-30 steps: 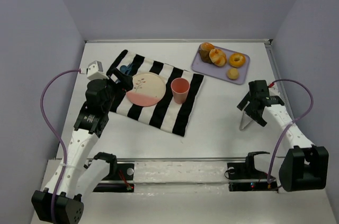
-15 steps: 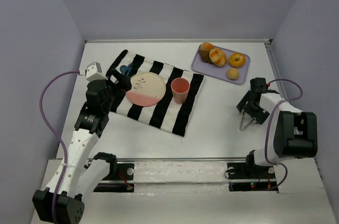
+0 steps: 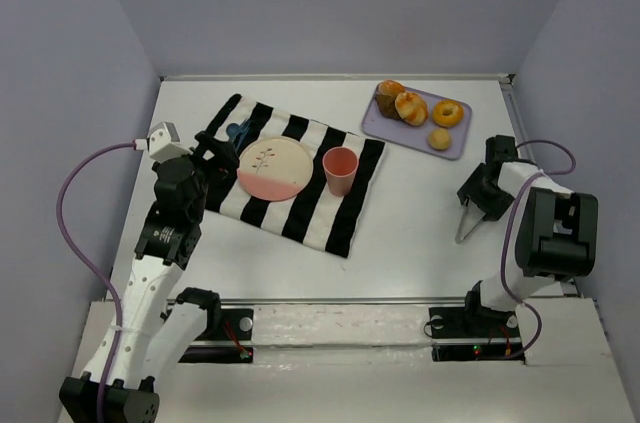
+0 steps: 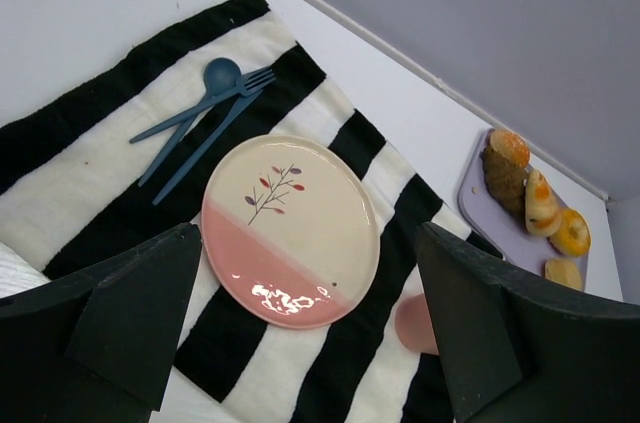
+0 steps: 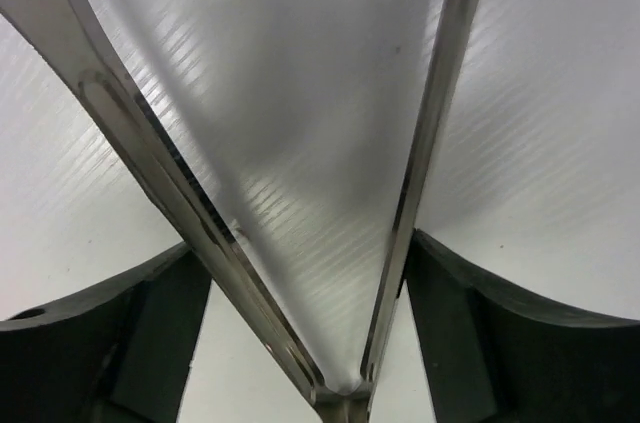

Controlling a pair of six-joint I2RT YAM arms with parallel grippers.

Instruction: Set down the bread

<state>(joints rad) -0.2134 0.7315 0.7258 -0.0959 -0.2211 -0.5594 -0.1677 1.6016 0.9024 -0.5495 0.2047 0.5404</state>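
Several pieces of bread (image 3: 410,106) lie on a lavender tray (image 3: 400,130) at the back right; the left wrist view shows the bread (image 4: 542,205) on that tray (image 4: 480,218) too. A pink and cream plate (image 3: 268,169) (image 4: 290,228) rests on the striped cloth (image 3: 300,208). My left gripper (image 3: 218,148) (image 4: 310,233) hovers open over the plate's near left, holding nothing. Metal tongs (image 3: 465,228) (image 5: 150,138) lie on the table at the right. My right gripper (image 3: 482,193) (image 5: 300,243) is down over them, a finger pressed against each tong arm.
A pink cup (image 3: 340,171) (image 4: 415,323) stands on the cloth right of the plate. Blue cutlery (image 3: 237,130) (image 4: 200,123) lies at the cloth's far left corner. Walls enclose the table on three sides.
My right gripper has dropped onto the tongs and its jaws have narrowed against the tong arms, which now stand closer together. The left gripper has drawn back a little to the left.
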